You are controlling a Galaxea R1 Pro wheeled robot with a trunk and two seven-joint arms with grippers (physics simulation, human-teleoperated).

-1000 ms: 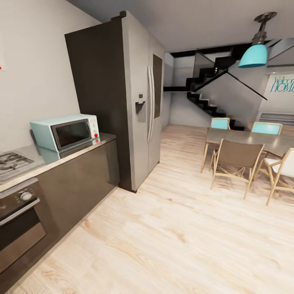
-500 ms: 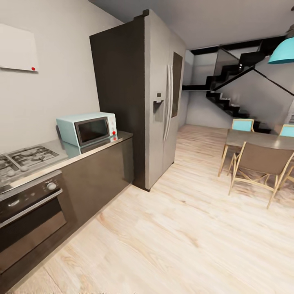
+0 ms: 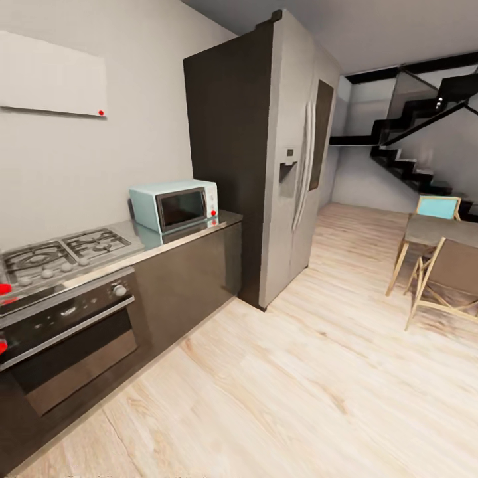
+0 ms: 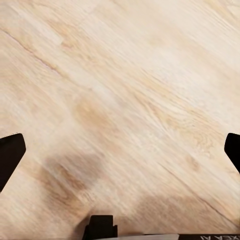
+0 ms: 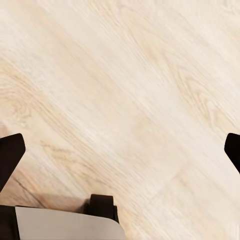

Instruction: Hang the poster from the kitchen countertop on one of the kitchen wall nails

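- The kitchen bench [image 3: 169, 244] runs along the left wall in the head view, a grey top with a shiny front edge over dark cabinets.
- A pale blue microwave [image 3: 174, 205] stands on the bench near its far end, just beside the tall grey fridge [image 3: 292, 166].
- A gas hob [image 3: 56, 251] is set into the bench nearer the camera, with a built-in oven [image 3: 70, 338] below it.
- On the wall above the hob hangs a plain white panel [image 3: 53, 74] with a small red dot at its lower corner.
- The poster cannot be found in any of the views.
- At the right of the head view stand a dining table [image 3: 441, 230], a wooden folding chair [image 3: 445, 279] on its near side and a teal-backed chair [image 3: 438, 207] beyond it; a black staircase [image 3: 415, 159] rises behind.
- Light wooden floor [image 3: 299, 372] covers the room.
- The left tool [image 4: 120, 150] is spread wide and grasps nothing; its dark fingertips [image 4: 10, 155] sit at the edges of the left wrist view, above bare floor boards.
- The right tool [image 5: 120, 150] is likewise released, its fingertips [image 5: 10, 152] wide apart over the floor, nothing between them.
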